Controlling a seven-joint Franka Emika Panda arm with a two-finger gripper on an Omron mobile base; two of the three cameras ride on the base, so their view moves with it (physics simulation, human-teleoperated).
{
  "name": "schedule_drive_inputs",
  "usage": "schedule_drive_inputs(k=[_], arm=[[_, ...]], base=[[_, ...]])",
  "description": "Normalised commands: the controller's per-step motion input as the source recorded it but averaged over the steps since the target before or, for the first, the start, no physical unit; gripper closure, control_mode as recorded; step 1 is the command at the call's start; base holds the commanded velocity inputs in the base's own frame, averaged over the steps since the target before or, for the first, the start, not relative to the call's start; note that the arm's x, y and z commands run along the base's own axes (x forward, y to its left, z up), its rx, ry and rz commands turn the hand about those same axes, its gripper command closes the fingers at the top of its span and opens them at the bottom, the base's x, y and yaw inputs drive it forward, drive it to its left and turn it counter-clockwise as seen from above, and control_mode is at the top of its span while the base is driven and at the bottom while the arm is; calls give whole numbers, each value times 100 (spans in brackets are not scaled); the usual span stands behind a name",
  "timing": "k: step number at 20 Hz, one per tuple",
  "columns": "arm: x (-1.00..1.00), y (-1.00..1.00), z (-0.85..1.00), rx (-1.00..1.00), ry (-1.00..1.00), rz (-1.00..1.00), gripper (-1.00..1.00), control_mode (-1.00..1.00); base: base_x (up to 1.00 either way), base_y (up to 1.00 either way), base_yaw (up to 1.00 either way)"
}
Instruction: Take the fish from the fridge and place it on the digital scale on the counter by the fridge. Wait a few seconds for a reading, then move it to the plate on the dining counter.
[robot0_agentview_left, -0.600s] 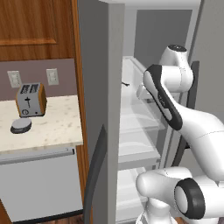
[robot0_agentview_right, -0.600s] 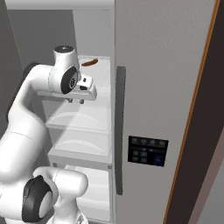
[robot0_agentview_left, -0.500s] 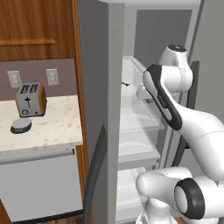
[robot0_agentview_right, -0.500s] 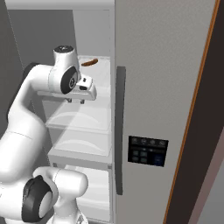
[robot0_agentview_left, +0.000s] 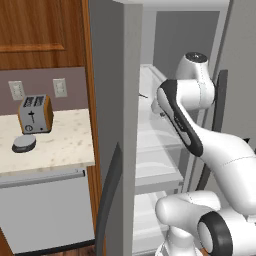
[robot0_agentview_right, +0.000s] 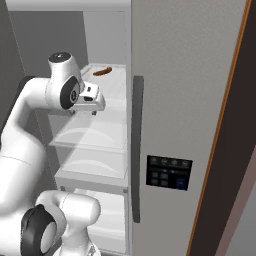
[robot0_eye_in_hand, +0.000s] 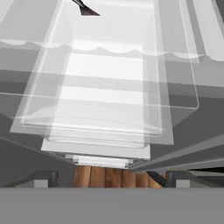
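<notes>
Sausage (robot0_agentview_right: 102, 72) on top fridge (robot0_agentview_right: 190, 100) shelf

The left base view looks forward and down from behind the arm (robot0_agentview_left: 200, 135), on its left side, past the open door into the fridge (robot0_agentview_left: 155, 150), and it also takes in the counter (robot0_agentview_left: 50, 145) with the toaster (robot0_agentview_left: 35, 113). The right base view looks from the other side, close to the closed door, and both views share the white shelves (robot0_agentview_right: 95, 135) and the arm. The hand view sits very near the shelves and looks down over their clear edges to the wooden floor (robot0_eye_in_hand: 109, 177).
</notes>
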Motion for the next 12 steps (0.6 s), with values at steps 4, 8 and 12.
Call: schedule_drive_inputs(k=[4, 8, 12], arm=[[0, 15, 19, -3, -32, 3, -100, -100], [1, 16, 28, 0, -21, 10, -100, -100], [13, 24, 29, 0, -15, 13, -100, -100]], base=[[0, 0, 0], [0, 0, 0], [0, 0, 0]])
